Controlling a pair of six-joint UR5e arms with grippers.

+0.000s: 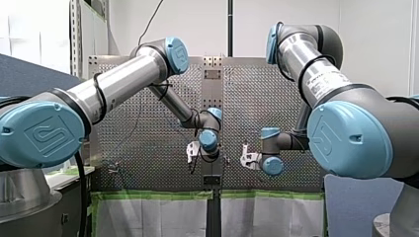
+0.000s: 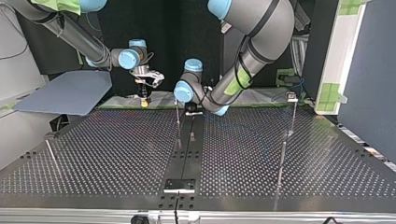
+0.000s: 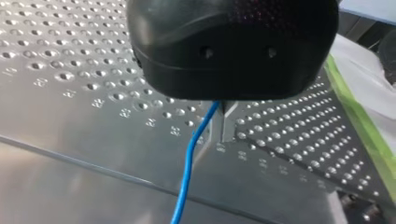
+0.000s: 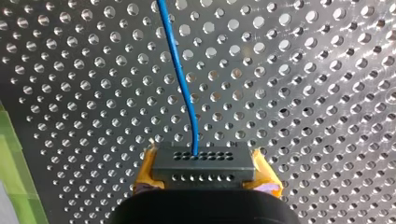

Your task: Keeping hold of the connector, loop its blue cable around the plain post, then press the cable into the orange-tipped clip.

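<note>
Gripping the dark connector by its two sides, our right gripper is closed on it, its yellow pads pressed against the block. The blue cable leaves the connector's holed face and runs ahead over the perforated table, bending gently. In the left wrist view the cable comes out from under our left gripper and runs away from it over the plate; whether that gripper is open or closed we cannot tell.

In the top view both grippers sit near the table's far edge, close to its middle, our right one to the left of our left one. Green tape lines that edge. Toward the camera the plate spreads wide, with a dark strip down its middle. A thin centre rod stands just beside our left gripper, well apart from the right rod and the left rod. Beyond the table are a grey panel at the view's left and a blue partition at its right.
</note>
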